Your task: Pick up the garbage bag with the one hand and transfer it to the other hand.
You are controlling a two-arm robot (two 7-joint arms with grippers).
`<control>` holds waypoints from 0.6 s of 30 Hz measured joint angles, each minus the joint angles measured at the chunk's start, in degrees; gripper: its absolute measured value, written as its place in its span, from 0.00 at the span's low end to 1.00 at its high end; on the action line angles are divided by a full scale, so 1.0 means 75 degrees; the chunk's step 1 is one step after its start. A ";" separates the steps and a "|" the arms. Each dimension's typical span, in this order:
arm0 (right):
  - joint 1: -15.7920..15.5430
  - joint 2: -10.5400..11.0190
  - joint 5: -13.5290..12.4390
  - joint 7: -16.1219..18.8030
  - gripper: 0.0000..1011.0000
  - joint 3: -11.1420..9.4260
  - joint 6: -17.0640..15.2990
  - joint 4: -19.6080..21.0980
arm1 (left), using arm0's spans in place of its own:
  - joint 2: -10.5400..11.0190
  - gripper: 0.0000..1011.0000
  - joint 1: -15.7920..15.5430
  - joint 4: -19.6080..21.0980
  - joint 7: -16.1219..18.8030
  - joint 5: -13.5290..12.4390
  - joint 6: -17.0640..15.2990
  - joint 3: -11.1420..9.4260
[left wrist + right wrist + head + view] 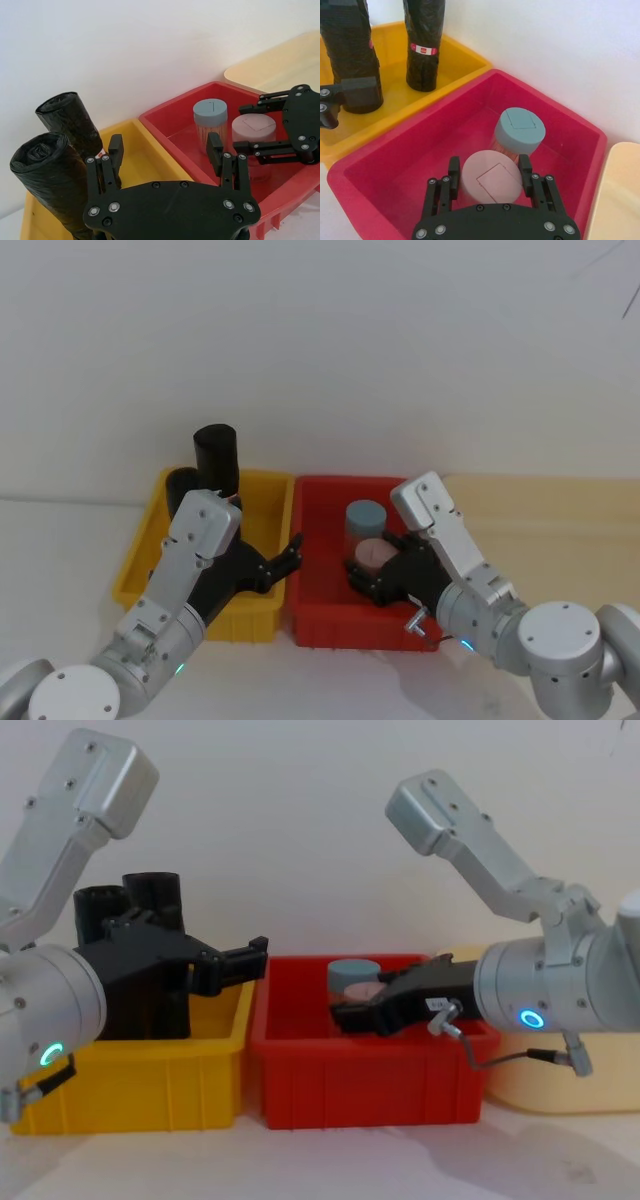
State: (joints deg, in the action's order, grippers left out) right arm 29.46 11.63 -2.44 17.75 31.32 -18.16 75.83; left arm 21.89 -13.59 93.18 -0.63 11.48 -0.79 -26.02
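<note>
The garbage bag point(183, 481) point(44, 175) point(349, 47) point(100, 912) stands upright in the yellow bin point(262, 502), a wrinkled black roll. My left gripper point(285, 555) point(165, 150) point(255, 955), on the green-ringed arm, is open beside the bag. The bag is outside its fingers, and one fingertip point(350, 92) is level with its middle. My right gripper point(365, 575) point(489, 167) point(345, 1012), on the blue-ringed arm, is closed on a pink-lidded jar point(487, 180) in the red bin.
A second black roll with a red-and-white sticker point(422, 48) stands behind the bag, nearer the wall. A grey-lidded jar point(365, 515) point(520, 131) stands in the red bin. A pale tray point(280, 65) lies to the right of the red bin.
</note>
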 joint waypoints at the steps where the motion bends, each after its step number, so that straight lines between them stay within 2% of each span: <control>1: -0.0013 0.0005 0.0001 -0.0003 0.69 -0.0016 0.0025 0.0021 | 0.0000 0.99 0.0000 0.0000 0.0000 0.0000 0.0000 0.0000; 5: -0.0047 0.0035 0.0004 -0.0021 0.69 -0.0094 0.0054 0.0118 | 0.0000 0.99 0.0000 0.0000 0.0000 0.0000 0.0000 0.0000; 13: -0.0122 0.0174 -0.0050 -0.0213 0.69 -0.0521 0.0201 0.0707 | 0.0000 0.99 0.0000 0.0000 0.0000 0.0000 0.0000 0.0000; 18: -0.0153 0.0291 -0.0110 -0.0389 0.69 -0.0887 0.0276 0.1153 | 0.0000 0.99 0.0000 0.0000 0.0000 0.0000 0.0000 0.0000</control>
State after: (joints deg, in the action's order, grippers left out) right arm 28.32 13.81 -3.27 14.83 24.66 -16.09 84.48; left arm 21.90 -13.59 93.18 -0.63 11.48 -0.79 -26.02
